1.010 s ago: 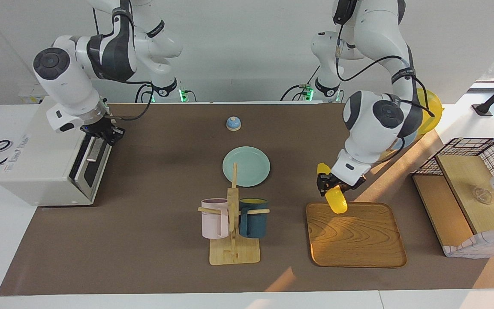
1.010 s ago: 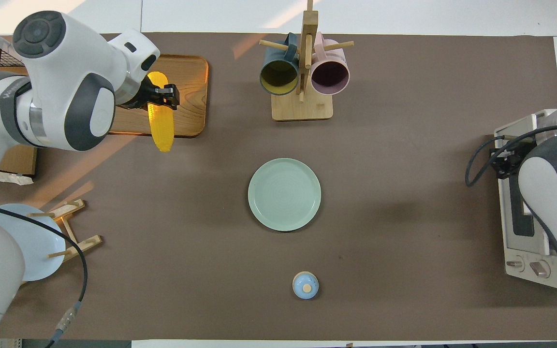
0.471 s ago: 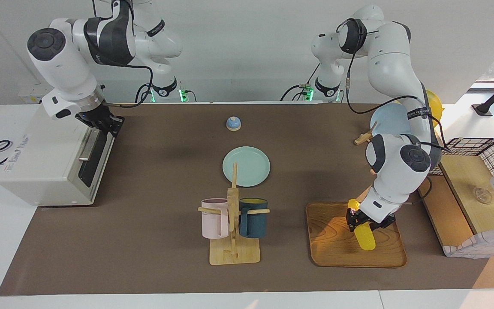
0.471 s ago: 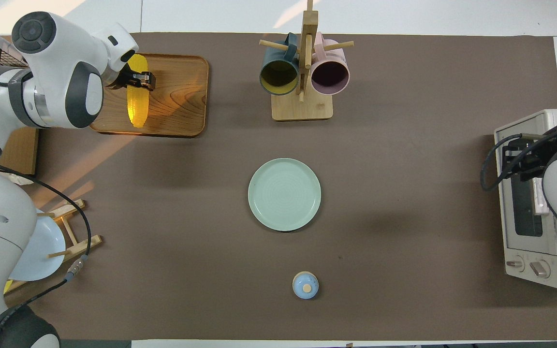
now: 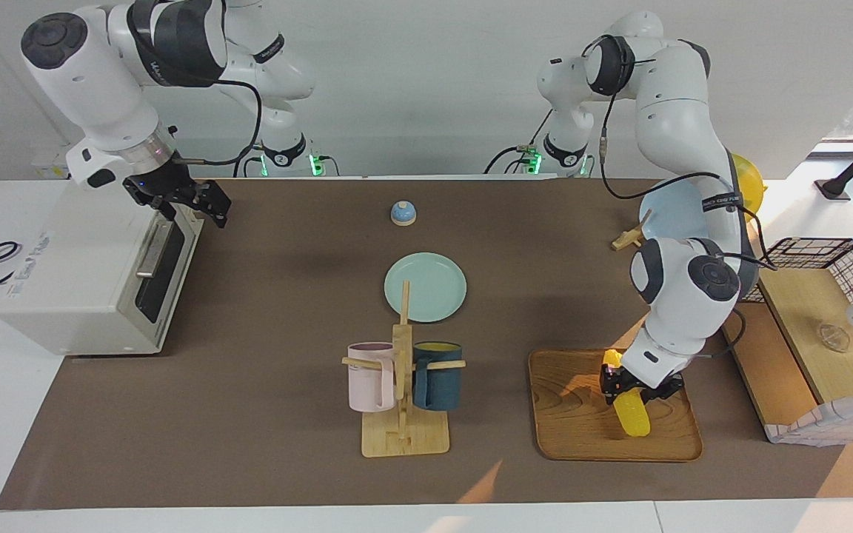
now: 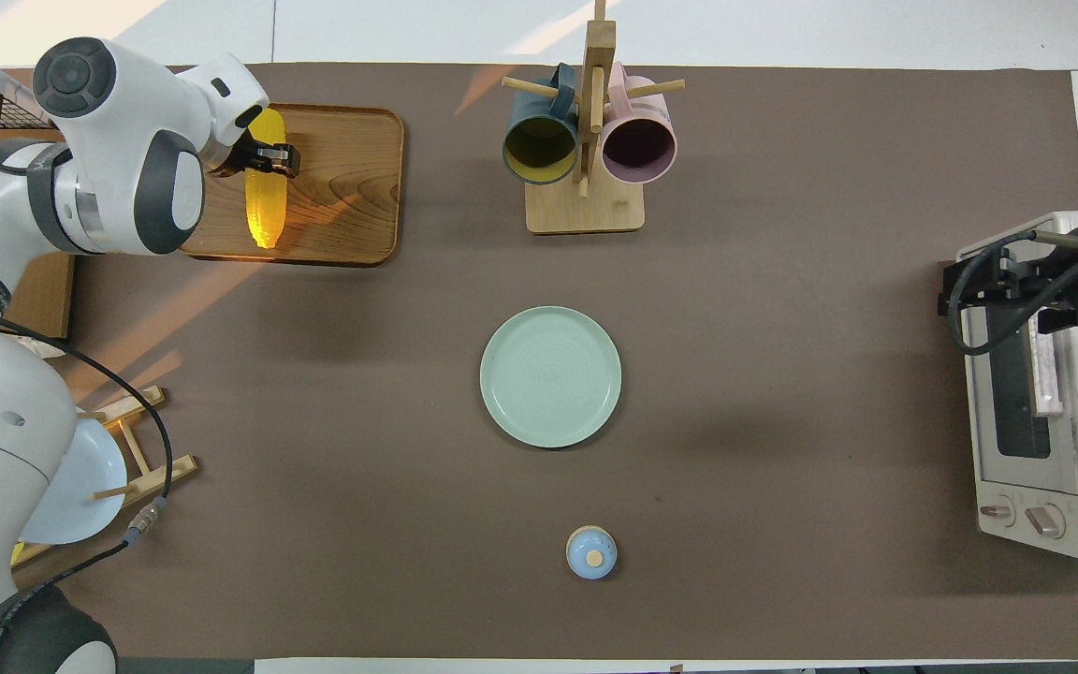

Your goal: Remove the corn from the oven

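The yellow corn (image 5: 631, 414) lies tilted on the wooden tray (image 5: 582, 437) at the left arm's end of the table, its lower end down on the wood. My left gripper (image 5: 623, 386) is shut on the corn's upper part. From overhead the corn (image 6: 263, 201) shows on the tray (image 6: 352, 187) under the left gripper (image 6: 268, 157). The off-white oven (image 5: 78, 274) stands at the right arm's end with its dark door closed. My right gripper (image 5: 188, 207) hangs open just above the door's top edge, holding nothing. From overhead the oven (image 6: 1044, 505) and right gripper (image 6: 1016, 290) show too.
A green plate (image 5: 425, 286) lies mid-table, with a mug rack (image 5: 403, 437) carrying a pink and a dark blue mug farther from the robots. A small blue bell (image 5: 403, 212) sits near the robots. A plate rack (image 5: 630, 238) and black wire basket (image 5: 819, 255) stand by the tray.
The left gripper carried the corn over the tray and lowered it onto the wood. The right gripper pushed the oven door shut with its fingers closed, then opened and rose.
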{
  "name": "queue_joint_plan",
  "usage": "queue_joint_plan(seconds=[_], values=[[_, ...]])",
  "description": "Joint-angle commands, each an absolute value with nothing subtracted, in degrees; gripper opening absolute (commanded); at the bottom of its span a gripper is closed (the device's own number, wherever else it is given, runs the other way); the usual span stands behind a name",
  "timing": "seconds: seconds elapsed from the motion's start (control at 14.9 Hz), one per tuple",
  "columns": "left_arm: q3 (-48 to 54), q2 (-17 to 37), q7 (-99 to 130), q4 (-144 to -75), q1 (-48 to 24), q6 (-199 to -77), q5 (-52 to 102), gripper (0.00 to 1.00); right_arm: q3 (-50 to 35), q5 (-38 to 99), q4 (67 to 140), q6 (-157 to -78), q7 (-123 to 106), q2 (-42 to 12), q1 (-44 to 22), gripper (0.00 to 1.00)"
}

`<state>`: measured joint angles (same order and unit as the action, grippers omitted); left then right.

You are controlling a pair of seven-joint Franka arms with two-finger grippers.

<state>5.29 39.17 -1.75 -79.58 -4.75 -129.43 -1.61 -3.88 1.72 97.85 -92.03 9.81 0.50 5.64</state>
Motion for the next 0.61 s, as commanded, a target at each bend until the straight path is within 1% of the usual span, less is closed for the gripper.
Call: queue_joint_plan(seconds=[0.0, 0.13, 0.2, 0.27, 0.4, 0.54], values=[[5.8, 38.32, -2.02, -79.99, -3.96, -128.86, -2.99, 1.0, -4.04, 2.55, 95.8, -91.41, 8.09, -0.88, 6.07, 1.0], [5.8, 38.23, -2.02, -78.23, -3.52, -125.0, -2.46, 1.0, -3.78, 1.85, 95.19, -91.41, 8.09, -0.7, 4.23, 1.0], [5.8, 37.28, -2.02, -77.96, -2.99, -122.89, -2.2, 1.0, -3.43, 1.58, 95.19, -91.15, 8.09, -0.7, 3.44, 1.0], [5.8, 35.7, -2.02, -77.96, -2.73, -121.57, -1.59, 1.0, -3.34, 1.67, 95.27, -91.23, 8.0, -0.79, 3.34, 1.0], [5.8, 30.87, -1.32, -78.83, -2.64, -118.76, 0.17, 1.0, -3.34, 1.58, 95.19, -91.23, 7.39, -0.88, 3.69, 1.0], [5.71, 26.57, 2.26, -78.75, -2.64, -112.79, 0.26, 1.0, -3.34, 1.67, 95.1, -90.62, 7.12, -0.88, 3.95, 1.0]])
